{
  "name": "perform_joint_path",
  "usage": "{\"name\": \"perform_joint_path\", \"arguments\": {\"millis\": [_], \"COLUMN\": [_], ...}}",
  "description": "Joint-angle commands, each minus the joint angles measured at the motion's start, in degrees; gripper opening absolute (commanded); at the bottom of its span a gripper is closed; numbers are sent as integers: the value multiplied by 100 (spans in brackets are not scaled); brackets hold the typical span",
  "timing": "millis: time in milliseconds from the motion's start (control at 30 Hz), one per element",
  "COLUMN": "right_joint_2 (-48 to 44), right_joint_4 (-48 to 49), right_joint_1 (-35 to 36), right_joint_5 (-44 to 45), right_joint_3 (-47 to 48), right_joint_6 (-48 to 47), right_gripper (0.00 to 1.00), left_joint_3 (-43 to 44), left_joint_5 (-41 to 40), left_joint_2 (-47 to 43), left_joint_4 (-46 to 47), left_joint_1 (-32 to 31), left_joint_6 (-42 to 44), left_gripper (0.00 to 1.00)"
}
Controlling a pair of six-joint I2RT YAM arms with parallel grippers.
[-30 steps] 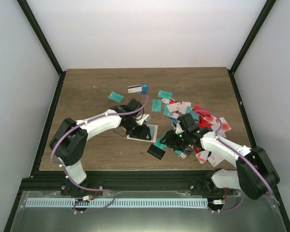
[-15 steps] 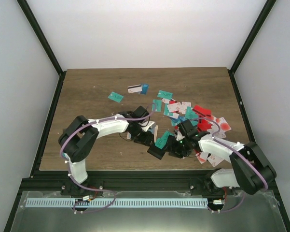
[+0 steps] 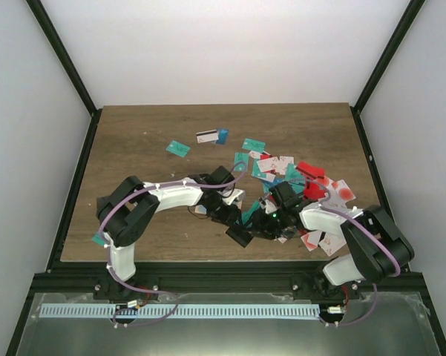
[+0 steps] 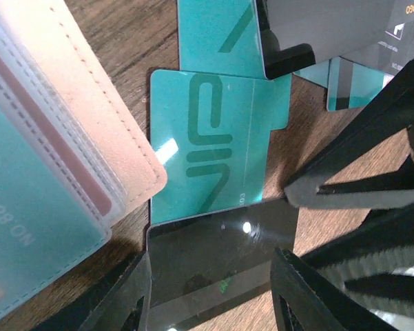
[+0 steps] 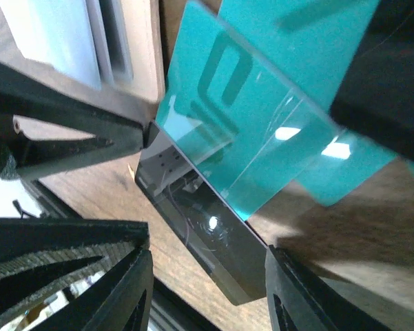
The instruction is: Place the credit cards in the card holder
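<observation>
Card holder (image 4: pixel 76 103) lies open mid-way across the counter (image 3: pixel 133 141), black card (image 4: pixel 213 234) at its 5 o'clock. Left gripper (image 4: pixel 210 276) and right gripper (image 5: pixel 207 265) straddle that card; hold cannot be told. Risk: crowded fingers (image 4: pixel 344 186) collide, flicking it away.

The table (image 4: pixel 134 41) is brown wood, matt, with fine grain. The card holder (image 4: pixel 89 131), at 9 o'clock in the left wrist view, looks like tan matt leather with stitched seams and clear, glossy plastic sleeves. The teal card (image 4: pixel 213 145) and black card (image 4: pixel 213 255) are smooth, shiny plastic that catches glints of light. The left pincer (image 4: pixel 210 296) is matt black plastic, with one finger face ribbed.
</observation>
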Motion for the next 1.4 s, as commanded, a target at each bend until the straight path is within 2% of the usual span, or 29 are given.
{"name": "perform_joint_path", "arguments": {"millis": [0, 200, 533, 867, 1100, 1367], "right_joint_2": [192, 34, -157, -1307, -1866, -1999], "right_joint_4": [-92, -246, -527, -1222, -260, 908], "right_joint_1": [155, 360, 655, 675, 1017, 1212], "right_joint_5": [-207, -407, -454, -549, -873, -361], "right_joint_3": [-279, -515, -739, -910, -1665, -2213], "right_joint_6": [-137, 24, 220, 424, 1467, 2383], "right_gripper": [48, 48, 49, 53, 53, 54], "left_joint_3": [-349, -1119, -1395, -1486, -1494, -1572], "left_joint_5": [294, 604, 725, 596, 565, 665], "left_joint_2": [122, -310, -565, -694, -679, -598], "left_joint_4": [181, 448, 327, 252, 263, 319], "left_joint_1": [-209, -320, -478, -484, -484, -482], "left_joint_6": [126, 15, 98, 92, 85, 98], "left_gripper": [49, 49, 48, 48, 47, 46]}}
